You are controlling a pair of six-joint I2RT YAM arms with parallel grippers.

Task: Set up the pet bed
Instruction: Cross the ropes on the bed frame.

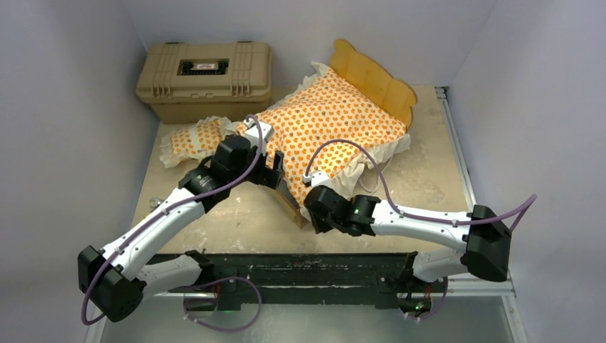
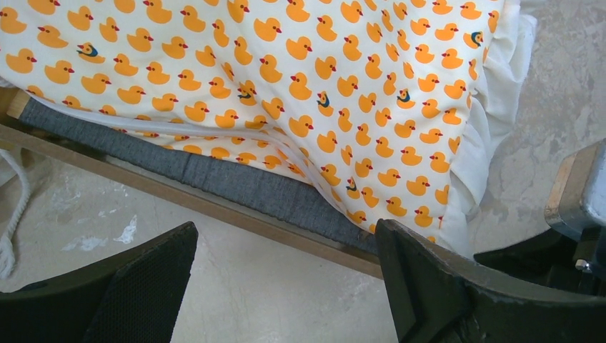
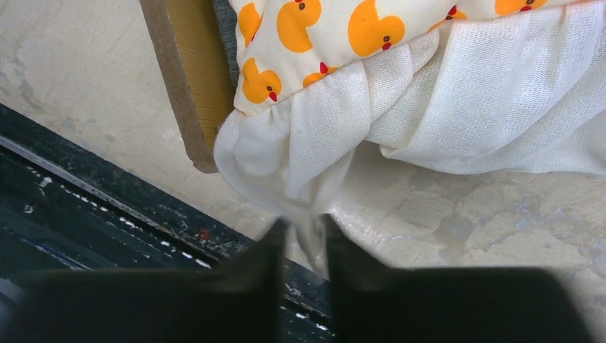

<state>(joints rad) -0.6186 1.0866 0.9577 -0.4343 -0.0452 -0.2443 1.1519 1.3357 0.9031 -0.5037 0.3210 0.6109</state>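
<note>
Marbled tabletop (image 1: 236,221); left fingers (image 2: 143,286) wide apart; right fingers (image 3: 357,286) pinch mattress cushion (image 1: 336,121) ruffle; case (image 1: 207,75) label unreadable.

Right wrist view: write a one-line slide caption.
Right gripper pinching the duck-print cushion's white ruffle beside the wooden bed frame's corner.

top external: fixed high behind the arm bases, looking down and forward over the whole table (image 1: 236,221). left wrist: close, past the left hand (image 2: 286,286) onto the mattress cushion (image 2: 286,71) side and wood frame (image 2: 214,206) rail. right wrist: even closer, past the right hand (image 3: 304,239) onto the cushion's ruffled corner. all views share that near end.
</note>
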